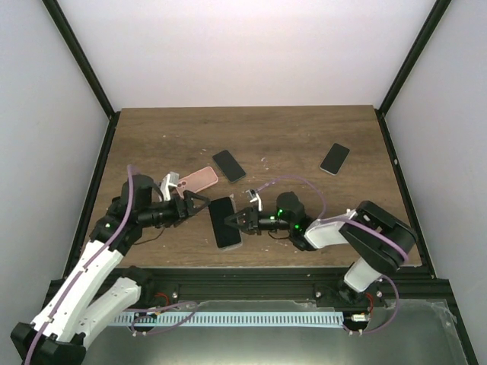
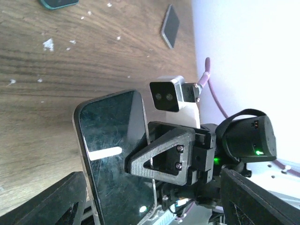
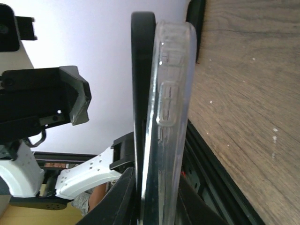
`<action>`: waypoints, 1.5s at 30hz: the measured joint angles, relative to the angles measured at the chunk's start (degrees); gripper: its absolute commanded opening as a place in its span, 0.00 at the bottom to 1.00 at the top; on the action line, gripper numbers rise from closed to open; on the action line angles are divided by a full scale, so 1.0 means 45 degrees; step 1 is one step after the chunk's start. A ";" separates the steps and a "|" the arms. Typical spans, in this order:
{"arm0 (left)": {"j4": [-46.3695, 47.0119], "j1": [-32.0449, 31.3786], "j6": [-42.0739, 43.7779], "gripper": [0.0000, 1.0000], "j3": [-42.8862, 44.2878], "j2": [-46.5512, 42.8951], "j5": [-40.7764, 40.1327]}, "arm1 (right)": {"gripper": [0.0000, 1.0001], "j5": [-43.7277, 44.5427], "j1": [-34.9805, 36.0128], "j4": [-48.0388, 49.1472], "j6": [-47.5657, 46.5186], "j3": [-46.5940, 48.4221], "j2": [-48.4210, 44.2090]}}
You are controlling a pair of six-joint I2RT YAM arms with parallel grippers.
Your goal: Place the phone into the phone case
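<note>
Right fingers (image 1: 246,220) grip phone (image 1: 225,222) plus case (image 3: 171,117) (clear type) over counter (image 1: 289,144); left fingers (image 1: 199,205) open, adjacent.

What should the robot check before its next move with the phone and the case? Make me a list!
1. Right pincer shut on the phone and case: ok.
2. Left pincer open and apart from the phone: ok.
3. Phone pushed all the way into the case: cannot tell; its black edge shows beside the clear rim.
4. Spare phone lying apart from the held one: ok.
</note>
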 measured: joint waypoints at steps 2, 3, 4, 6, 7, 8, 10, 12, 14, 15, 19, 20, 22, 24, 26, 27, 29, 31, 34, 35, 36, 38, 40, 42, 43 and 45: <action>0.0155 0.0160 -0.0160 0.79 0.0019 -0.0316 0.0253 | 0.17 -0.0058 -0.0058 -0.0321 -0.0160 0.0005 -0.0539; 0.0301 0.0219 -0.0243 0.80 0.0019 -0.0476 0.0403 | 0.17 -0.0087 -0.0068 -0.0544 -0.0282 0.0005 -0.0874; 0.0481 0.0267 -0.0325 0.80 0.0019 -0.0617 0.0568 | 0.17 -0.0117 -0.0068 -0.0792 -0.0379 0.0019 -0.1268; 0.0937 0.0296 -0.0563 0.79 0.0015 -0.0831 0.0957 | 0.18 -0.0228 -0.0068 -0.1083 -0.0578 0.0063 -0.1923; 0.1277 0.0321 -0.0680 0.79 0.0005 -0.0913 0.1219 | 0.18 -0.0296 -0.0068 -0.1234 -0.0656 0.0102 -0.2239; 0.1637 0.0325 -0.0826 0.78 -0.0044 -0.0976 0.1443 | 0.18 -0.0350 -0.0068 -0.1321 -0.0699 0.0121 -0.2501; 0.2404 0.0340 -0.1161 0.76 -0.0257 -0.1127 0.1865 | 0.18 -0.0476 -0.0068 -0.1457 -0.0753 0.0146 -0.3041; 0.3444 0.0340 -0.1671 0.75 -0.0724 -0.1389 0.2327 | 0.18 -0.0602 -0.0068 -0.1438 -0.0738 0.0189 -0.3395; 0.4410 0.0340 -0.2220 0.74 -0.1263 -0.1681 0.2730 | 0.18 -0.0753 -0.0068 -0.1277 -0.0597 0.0204 -0.3619; 0.4891 0.0340 -0.2492 0.74 -0.1506 -0.1812 0.2943 | 0.18 -0.0845 -0.0068 -0.1151 -0.0481 0.0204 -0.3701; 0.6125 0.0340 -0.3099 0.74 -0.1870 -0.2040 0.3473 | 0.18 -0.1073 -0.0068 -0.0641 0.0063 0.0204 -0.4031; 0.6363 0.0340 -0.3211 0.74 -0.1894 -0.2050 0.3585 | 0.18 -0.1088 -0.0068 -0.0515 0.0165 0.0204 -0.4124; 0.6887 0.0340 -0.3395 0.74 -0.1904 -0.2050 0.3813 | 0.18 -0.1146 -0.0068 -0.0267 0.0403 0.0267 -0.4284; 0.7504 0.0340 -0.3628 0.72 -0.1982 -0.2040 0.4031 | 0.18 -0.1200 -0.0068 -0.0019 0.0617 0.0359 -0.4376; 0.8233 0.0335 -0.3920 0.70 -0.2152 -0.2011 0.4216 | 0.18 -0.1282 -0.0068 0.0301 0.0826 0.0491 -0.4410; 0.8636 0.0316 -0.4070 0.68 -0.2273 -0.1972 0.4279 | 0.18 -0.1321 -0.0068 0.0437 0.0933 0.0559 -0.4410; 0.9209 0.0243 -0.4352 0.63 -0.2448 -0.1860 0.4318 | 0.18 -0.1404 -0.0068 0.0675 0.1054 0.0631 -0.4410; 0.9661 0.0136 -0.4561 0.59 -0.2565 -0.1734 0.4313 | 0.19 -0.1491 -0.0063 0.0991 0.1268 0.0695 -0.4386; 1.0365 0.0000 -0.4886 0.50 -0.2744 -0.1554 0.4308 | 0.19 -0.1617 -0.0063 0.1477 0.1569 0.0699 -0.4274; 1.0579 -0.0019 -0.5008 0.47 -0.2817 -0.1525 0.4308 | 0.19 -0.1661 -0.0063 0.1685 0.1690 0.0699 -0.4182; 1.0841 -0.0029 -0.5119 0.43 -0.2895 -0.1506 0.4308 | 0.19 -0.1710 -0.0063 0.1904 0.1812 0.0699 -0.4056; 1.1317 -0.0058 -0.5353 0.35 -0.2987 -0.1467 0.4303 | 0.19 -0.1763 -0.0063 0.2191 0.2040 0.0699 -0.3866; 1.1817 -0.0087 -0.5576 0.27 -0.3041 -0.1404 0.4303 | 0.21 -0.1831 -0.0063 0.2526 0.2171 0.0699 -0.3682; 1.2167 -0.0126 -0.5770 0.24 -0.3075 -0.1287 0.4303 | 0.26 -0.1870 -0.0063 0.2773 0.2259 0.0699 -0.3555; 1.2337 -0.0155 -0.5804 0.24 -0.3099 -0.1209 0.4294 | 0.28 -0.1885 -0.0063 0.2890 0.2307 0.0699 -0.3507; 1.2366 -0.0175 -0.5872 0.23 -0.3133 -0.1035 0.4294 | 0.31 -0.1938 -0.0063 0.3109 0.2346 0.0714 -0.3458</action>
